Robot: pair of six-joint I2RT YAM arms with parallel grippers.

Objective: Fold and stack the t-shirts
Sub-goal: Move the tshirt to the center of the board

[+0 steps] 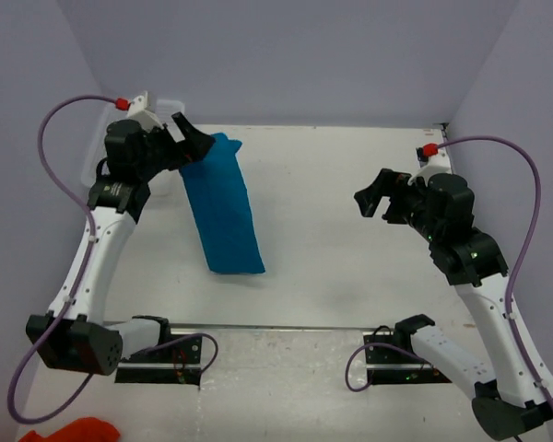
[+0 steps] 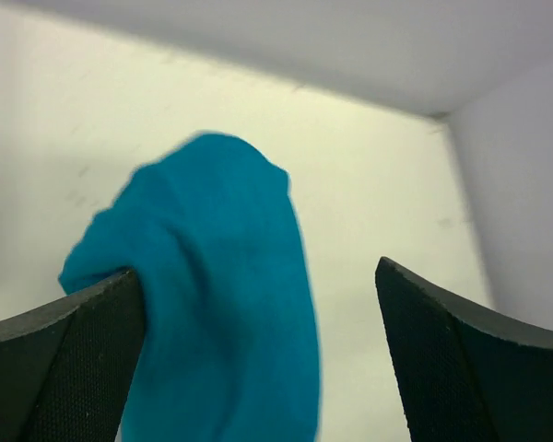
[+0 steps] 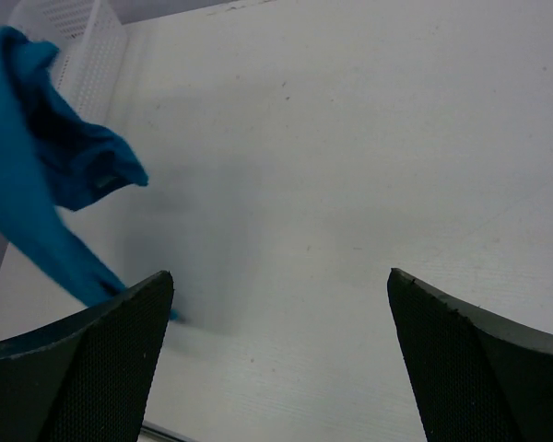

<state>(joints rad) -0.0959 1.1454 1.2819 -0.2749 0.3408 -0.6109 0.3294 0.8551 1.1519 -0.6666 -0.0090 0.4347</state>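
Note:
A teal-blue t-shirt [image 1: 223, 210] hangs as a long narrow strip from my left gripper [image 1: 199, 142] at the back left, and its lower end reaches the table [image 1: 350, 239]. In the left wrist view the jaws of the left gripper [image 2: 256, 267] stand wide apart, and the blurred shirt [image 2: 221, 304] lies against the left finger [image 2: 83, 359]. My right gripper [image 1: 372, 198] is open and empty above the right half of the table, well apart from the shirt. In the right wrist view the right gripper [image 3: 279, 273] is open over bare table, and the shirt [image 3: 37, 193] shows at the far left.
A white mesh basket [image 1: 161, 101] stands at the back left corner behind the left arm, and it also shows in the right wrist view [image 3: 78, 41]. An orange cloth [image 1: 69, 431] lies at the bottom left, off the table. Grey walls enclose the table.

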